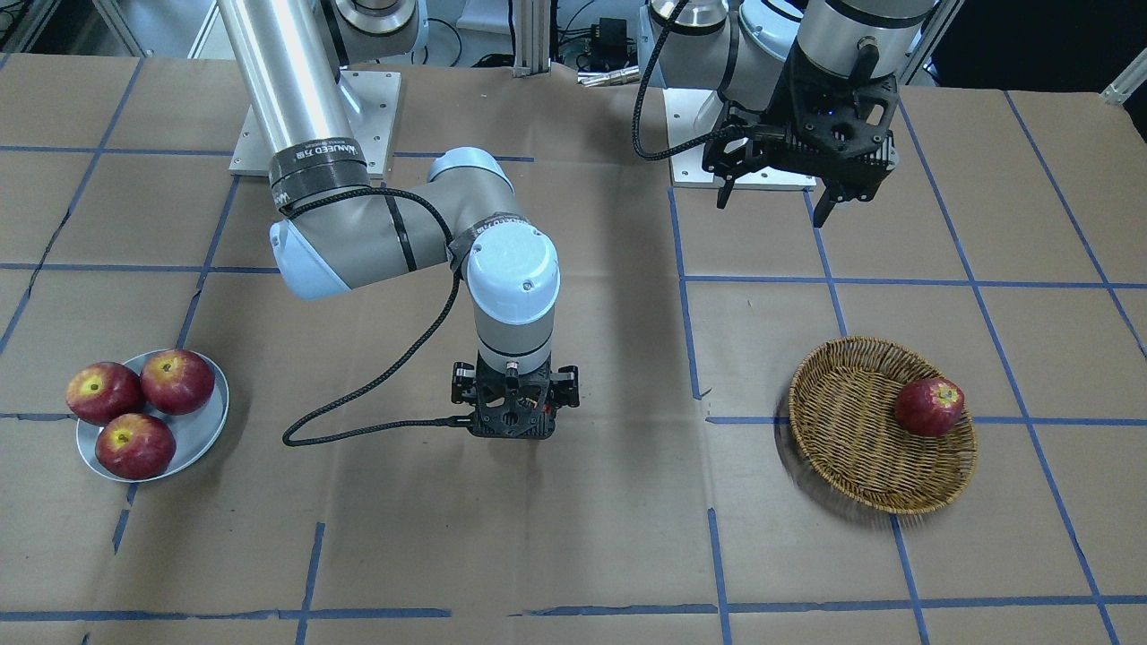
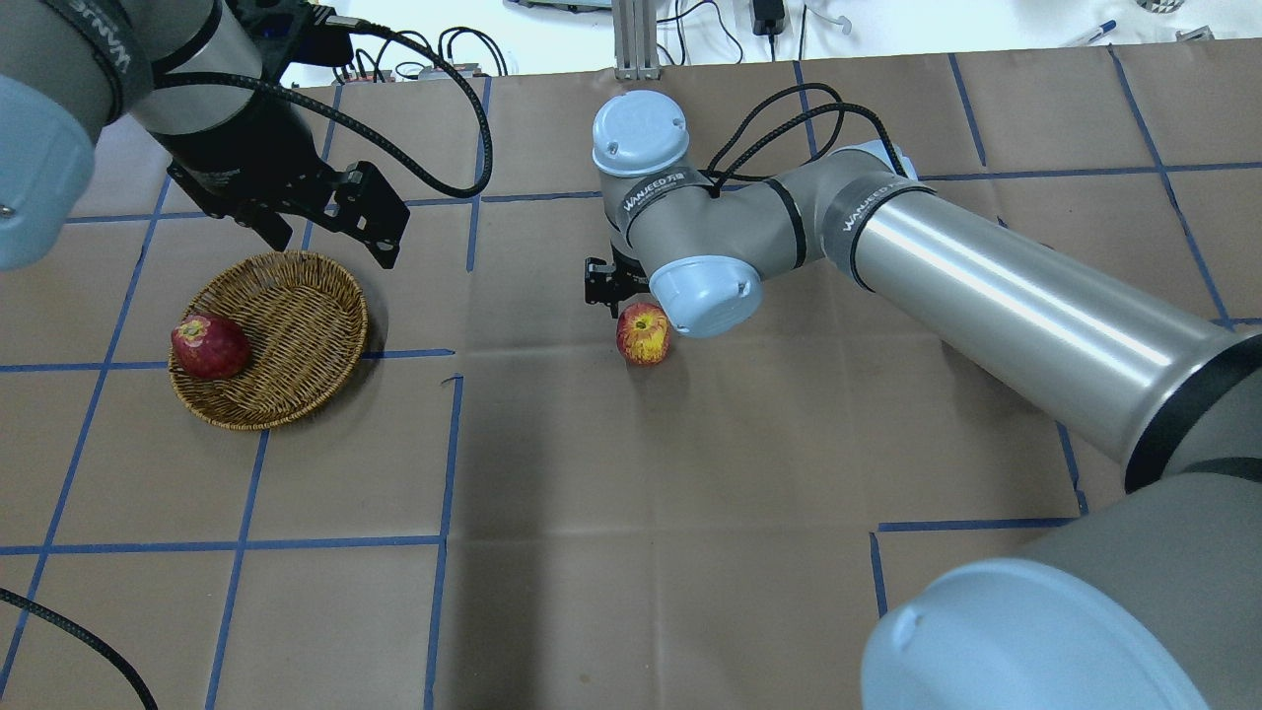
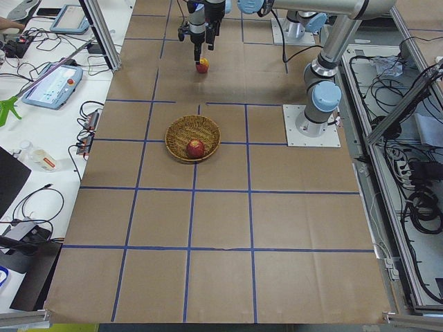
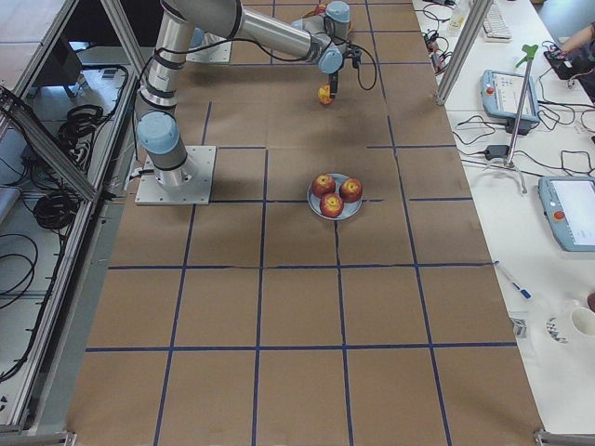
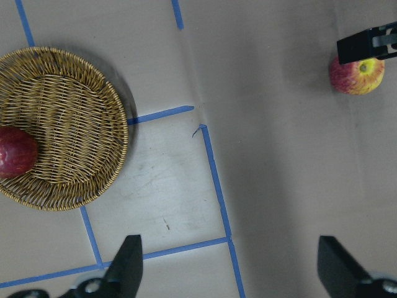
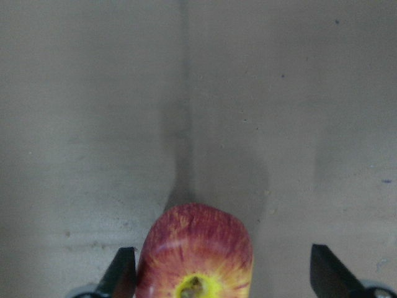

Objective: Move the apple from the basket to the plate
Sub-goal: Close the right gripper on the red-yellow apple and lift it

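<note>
The striped red-yellow apple (image 2: 643,333) lies on the brown paper table near the middle, outside the basket and the plate. My right gripper (image 6: 223,277) is open and points straight down over it. Its fingers stand either side of the apple (image 6: 195,248), with a clear gap on one side. In the front-facing view that gripper (image 1: 513,414) hides the apple. The wicker basket (image 2: 296,325) holds one dark red apple (image 2: 209,346). My left gripper (image 2: 333,245) is open and empty, hovering high over the table, beside the basket toward the arm bases. The grey-blue plate (image 1: 202,430) holds three dark red apples.
The plate (image 4: 344,214) sits on my right side of the table and the basket (image 1: 851,448) on my left, with the striped apple between them. Blue tape lines grid the paper. The arm bases stand at the robot's edge of the table.
</note>
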Tool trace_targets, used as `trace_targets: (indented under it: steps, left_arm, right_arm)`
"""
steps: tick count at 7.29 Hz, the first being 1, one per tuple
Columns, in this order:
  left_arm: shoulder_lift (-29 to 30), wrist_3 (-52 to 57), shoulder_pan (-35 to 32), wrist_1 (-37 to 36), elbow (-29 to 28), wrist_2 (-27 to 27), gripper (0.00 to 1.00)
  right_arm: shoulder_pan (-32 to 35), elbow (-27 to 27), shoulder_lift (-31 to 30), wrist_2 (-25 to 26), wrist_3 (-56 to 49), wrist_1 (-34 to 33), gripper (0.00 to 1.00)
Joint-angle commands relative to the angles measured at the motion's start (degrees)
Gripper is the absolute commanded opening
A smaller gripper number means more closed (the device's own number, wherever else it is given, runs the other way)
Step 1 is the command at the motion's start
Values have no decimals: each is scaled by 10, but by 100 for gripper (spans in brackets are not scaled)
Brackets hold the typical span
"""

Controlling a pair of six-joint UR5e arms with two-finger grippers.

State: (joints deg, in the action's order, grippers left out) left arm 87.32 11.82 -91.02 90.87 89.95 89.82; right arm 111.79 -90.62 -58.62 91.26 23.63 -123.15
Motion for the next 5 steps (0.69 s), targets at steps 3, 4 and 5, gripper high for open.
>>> trace_targets:
  steps: [3, 4, 5]
  left_arm:
    - [-4, 0, 0, 2, -5, 0, 100]
    - [-5, -2, 0, 2, -7, 0, 100]
    - [-5, -1, 0, 2, -7, 0, 100]
  right_arm:
    - [4, -4, 18, -5, -1, -12, 100]
    - [6, -5, 18, -5, -1, -12, 94]
    - [7, -4, 18, -5, -1, -12, 71]
